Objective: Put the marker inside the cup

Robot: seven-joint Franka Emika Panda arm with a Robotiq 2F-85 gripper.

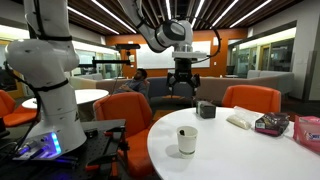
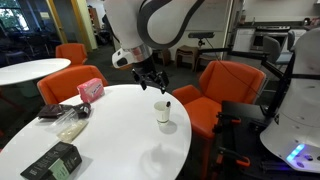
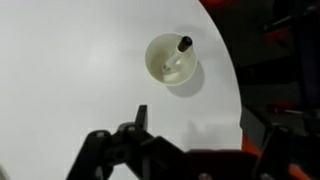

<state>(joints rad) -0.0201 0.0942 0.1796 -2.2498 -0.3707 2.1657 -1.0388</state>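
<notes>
The off-white paper cup point(image 1: 187, 140) stands upright on the round white table point(image 1: 230, 150), near its edge. It shows in the other exterior view point(image 2: 163, 113) and from above in the wrist view point(image 3: 171, 58). The white marker with a dark cap point(image 3: 182, 47) stands inside the cup, its tip leaning on the rim; it also shows in both exterior views point(image 2: 167, 104) point(image 1: 186, 131). My gripper point(image 1: 183, 88) hangs high above the table, well clear of the cup, open and empty. It shows in an exterior view point(image 2: 148, 78) and in the wrist view point(image 3: 195, 130).
A small dark grey container point(image 1: 206, 109), a white packet point(image 1: 240, 120), a dark snack bag point(image 1: 271, 124) and a pink box point(image 2: 91, 89) lie on the table. A dark box point(image 2: 52, 160) sits near one edge. Orange chairs point(image 2: 224, 85) ring the table.
</notes>
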